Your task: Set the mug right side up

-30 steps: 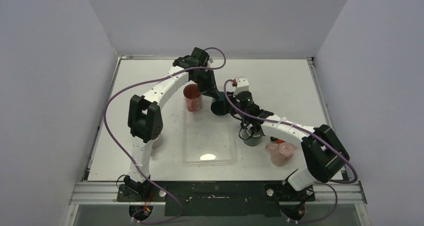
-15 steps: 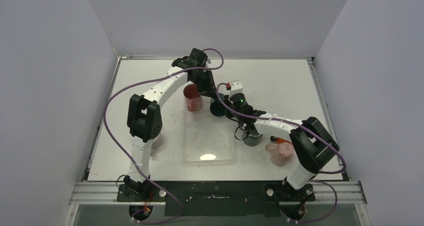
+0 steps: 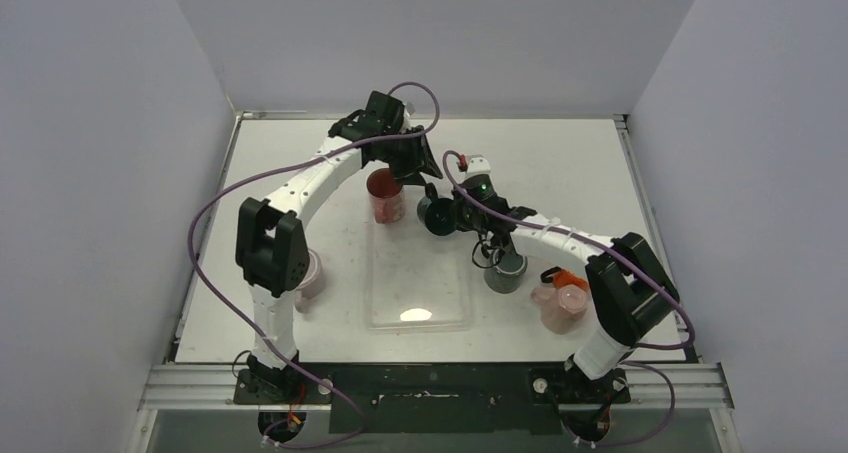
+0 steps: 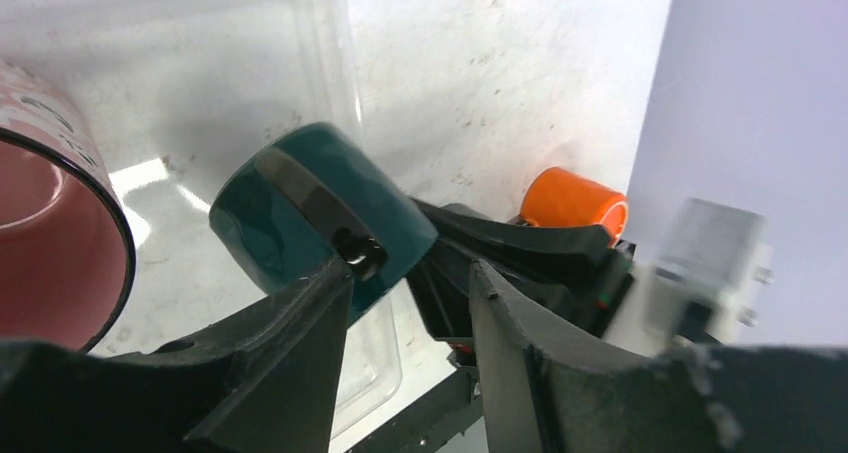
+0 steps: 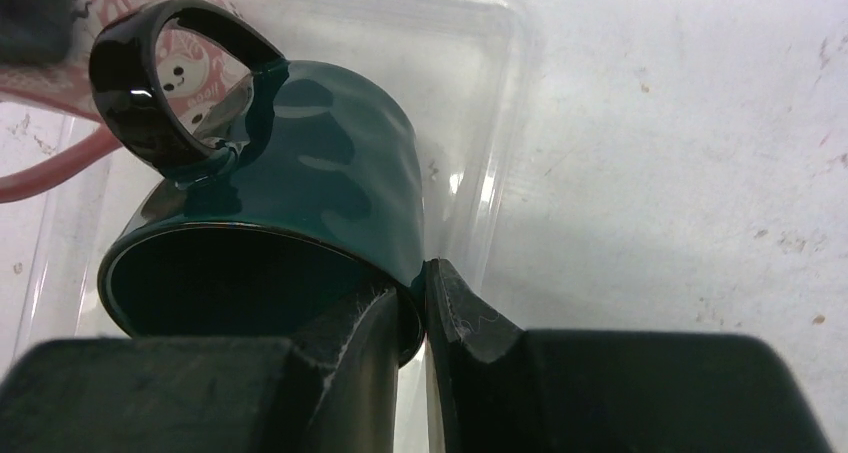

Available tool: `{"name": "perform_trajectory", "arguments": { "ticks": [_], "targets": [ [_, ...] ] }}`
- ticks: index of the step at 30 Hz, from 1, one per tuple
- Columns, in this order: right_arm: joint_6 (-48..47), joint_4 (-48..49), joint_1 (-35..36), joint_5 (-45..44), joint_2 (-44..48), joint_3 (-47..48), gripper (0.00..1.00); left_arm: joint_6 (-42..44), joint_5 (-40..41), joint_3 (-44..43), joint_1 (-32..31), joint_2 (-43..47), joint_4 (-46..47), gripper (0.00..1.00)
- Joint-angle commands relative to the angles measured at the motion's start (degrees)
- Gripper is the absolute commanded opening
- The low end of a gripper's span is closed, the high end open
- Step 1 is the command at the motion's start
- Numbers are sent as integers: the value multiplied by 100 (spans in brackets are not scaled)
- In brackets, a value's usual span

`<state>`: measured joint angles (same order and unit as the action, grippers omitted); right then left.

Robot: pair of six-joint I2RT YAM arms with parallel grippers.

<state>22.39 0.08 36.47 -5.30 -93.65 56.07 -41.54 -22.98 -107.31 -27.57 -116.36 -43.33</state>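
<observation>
Centre of top view: teal mug [image 3: 436,213] tipped on its side, mouth toward the right arm, handle at upper left of the right wrist view, just right of pink mug [image 3: 385,195] and over the far right corner of clear tray [image 3: 400,273]; resting or lifted, cannot tell. Clamped on the rim wall by right gripper [image 5: 420,283], one finger inside the mouth, one outside, pinching thin ceramic only. Jaws of left gripper [image 4: 410,273] apart, holding nothing, one fingertip right by the handle at mid-frame of its wrist view; touching or not, unclear. Judged risks: pivoting of the mug between the pads, from a pinch well off its weight and a slick glazed wall; slipping out altogether during the turn to upright, then dropping onto the tray edge and rolling. Snagging of the handle on the left fingertip if drawn away at an angle, wrenching the mug in that narrow pinch. Knocking the pink mug over, from swinging the body leftward in frame while turning. Setting down askew across the tray lip, ending tilted rather than upright
</observation>
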Motion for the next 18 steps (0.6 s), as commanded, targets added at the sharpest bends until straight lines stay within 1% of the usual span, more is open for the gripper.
{"name": "perform_trajectory", "arguments": {
  "ticks": [1, 6, 9, 11, 14, 18],
  "targets": [
    [512, -334, -19, 460, 258, 438, 5, 32, -47, 48, 126, 579, 736, 46],
    [804, -835, -27, 486, 20, 883, 5, 129, 217, 128, 244, 826, 794, 50],
    [995, -1293, -18, 486, -252, 1357, 5, 141, 582, 329, 324, 1019, 761, 51],
    [1149, -1647, -7, 441, -451, 1673, 5, 147, 928, 609, 375, 1270, 781, 51],
    [1383, -2085, 11, 320, -656, 1951, 5, 126, 1420, 1294, 473, 1660, 947, 51],
    [1590, -2327, 5, 133, -787, 2033, 5, 43, 1718, 2030, 650, 2160, 1252, 51]
  ]
}}
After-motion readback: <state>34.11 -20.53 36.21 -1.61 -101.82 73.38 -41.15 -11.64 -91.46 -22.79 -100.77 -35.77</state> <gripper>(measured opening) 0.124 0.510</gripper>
